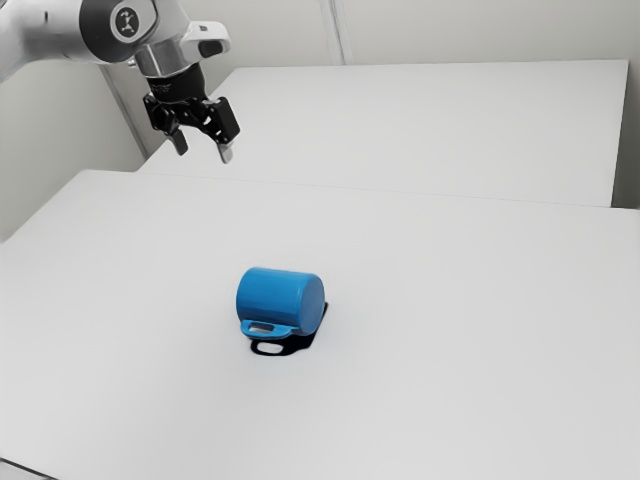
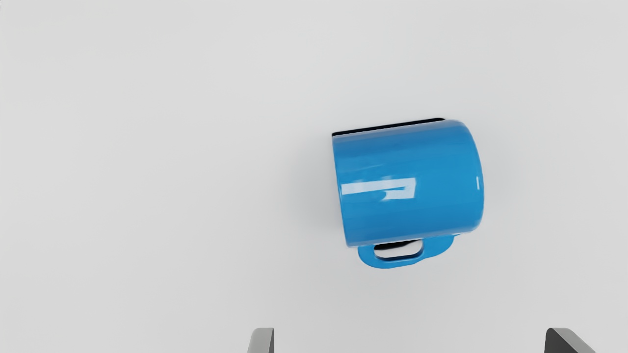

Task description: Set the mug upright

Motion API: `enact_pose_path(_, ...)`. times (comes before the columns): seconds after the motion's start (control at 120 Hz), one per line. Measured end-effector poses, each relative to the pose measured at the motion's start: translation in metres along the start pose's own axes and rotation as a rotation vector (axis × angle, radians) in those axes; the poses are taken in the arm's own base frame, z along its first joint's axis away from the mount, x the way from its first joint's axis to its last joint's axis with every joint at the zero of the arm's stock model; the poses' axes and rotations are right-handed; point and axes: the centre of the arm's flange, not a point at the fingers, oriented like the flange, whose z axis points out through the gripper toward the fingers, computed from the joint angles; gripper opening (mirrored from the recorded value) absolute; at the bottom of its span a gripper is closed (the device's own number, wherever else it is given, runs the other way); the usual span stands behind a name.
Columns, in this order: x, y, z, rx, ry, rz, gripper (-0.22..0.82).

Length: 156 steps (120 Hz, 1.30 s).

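My gripper (image 1: 204, 150) is high above the table in the exterior view, up and to the left of the mug, with its fingers apart and nothing between them. The blue mug (image 1: 279, 298) lies on its side on the table, its closed base facing the exterior view's right and its handle low at the side. From the wrist view, the mug (image 2: 409, 181) is seen from above, its handle on the side nearer the fingertips. The gripper (image 2: 409, 340) is open there, its two tips wide apart. The mug's inside is hidden.
The white table (image 1: 450, 350) stretches around the mug. Behind it in the exterior view is another white surface (image 1: 430, 130), with pale walls (image 1: 480, 30) beyond. A dark thin line runs at the exterior view's lower left corner.
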Motion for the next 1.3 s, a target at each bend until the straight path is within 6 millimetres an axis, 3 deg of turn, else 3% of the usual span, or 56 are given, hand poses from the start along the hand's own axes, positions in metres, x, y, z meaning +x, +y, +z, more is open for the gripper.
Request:
enact_pose_path(0.167, -0.002, -0.003, 0.003, 0.0, -0.006, -0.005, 0.6)
enact_pose_path(0.4, -0.013, -0.005, 0.029, -0.027, -0.044, -0.01, 0.6)
enact_pose_path(0.525, -0.018, -0.014, 0.062, -0.086, -0.075, -0.031, 0.6)
enact_pose_path(0.775, -0.034, -0.065, 0.121, -0.216, -0.088, -0.129, 0.6)
enact_pose_path(0.975, -0.041, -0.059, 0.155, -0.301, -0.074, -0.117, 0.6)
enact_pose_path(1.3, -0.053, -0.067, 0.209, -0.46, -0.005, -0.144, 0.6)
